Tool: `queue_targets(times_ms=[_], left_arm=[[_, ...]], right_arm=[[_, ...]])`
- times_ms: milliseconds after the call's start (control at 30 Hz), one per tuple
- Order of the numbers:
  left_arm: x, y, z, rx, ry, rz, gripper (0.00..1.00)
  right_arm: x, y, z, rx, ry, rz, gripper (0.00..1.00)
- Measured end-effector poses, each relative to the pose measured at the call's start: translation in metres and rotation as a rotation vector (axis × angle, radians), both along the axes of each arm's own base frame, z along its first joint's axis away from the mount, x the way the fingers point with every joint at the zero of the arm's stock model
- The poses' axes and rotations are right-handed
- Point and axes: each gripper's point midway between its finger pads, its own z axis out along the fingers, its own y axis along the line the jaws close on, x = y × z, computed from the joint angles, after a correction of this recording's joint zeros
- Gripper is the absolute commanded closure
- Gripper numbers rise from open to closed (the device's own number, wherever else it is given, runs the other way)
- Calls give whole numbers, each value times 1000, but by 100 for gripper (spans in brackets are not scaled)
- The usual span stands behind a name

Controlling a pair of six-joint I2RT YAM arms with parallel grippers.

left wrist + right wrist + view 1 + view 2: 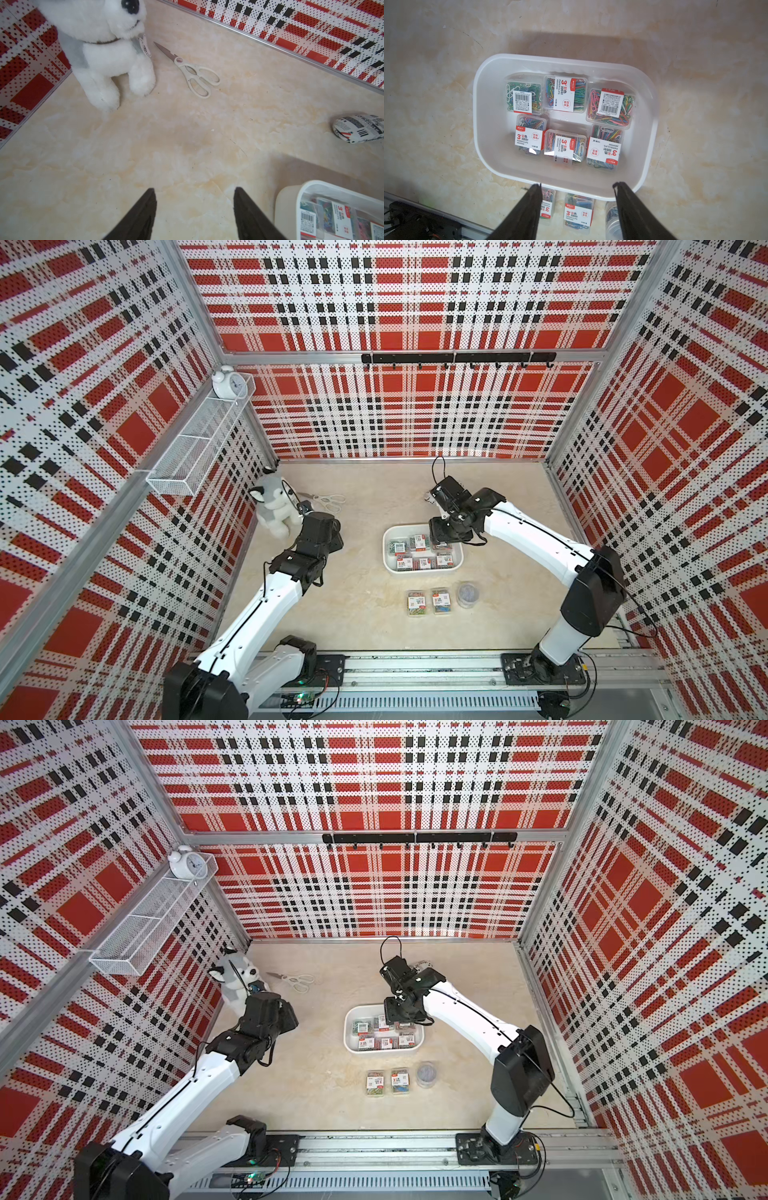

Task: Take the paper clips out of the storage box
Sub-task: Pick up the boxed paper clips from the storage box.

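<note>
Plush husky, scissors, printed pouch, alarm clock

A robot-lab test cell: red-plaid perforated panels on aluminium framing enclose a marble-look bench. Two white robot arms are bolted to a rail along the frame's lower edge.

Two robot arms: left arm and right arm have smooth white shells on the long links; boxy black housings at the joints; a thin black cable along each white link; black base plates on a silver rail; left gripper and right gripper each have two black, tapered fingers.
</note>
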Motion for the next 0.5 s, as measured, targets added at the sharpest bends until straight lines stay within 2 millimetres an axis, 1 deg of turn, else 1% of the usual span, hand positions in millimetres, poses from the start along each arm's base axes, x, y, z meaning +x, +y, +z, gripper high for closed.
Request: queue_targets(times_ms=[200, 367, 500], left_arm=[[0, 0, -10, -6, 10, -21, 36], [2, -3, -8, -11, 1, -38, 35], [3, -5, -8, -12, -2, -48, 35]], right_arm=[[9, 3, -17, -51, 39, -40, 39], [16, 4, -31, -100, 63, -52, 40], [19, 11, -39, -111, 76, -43, 39]])
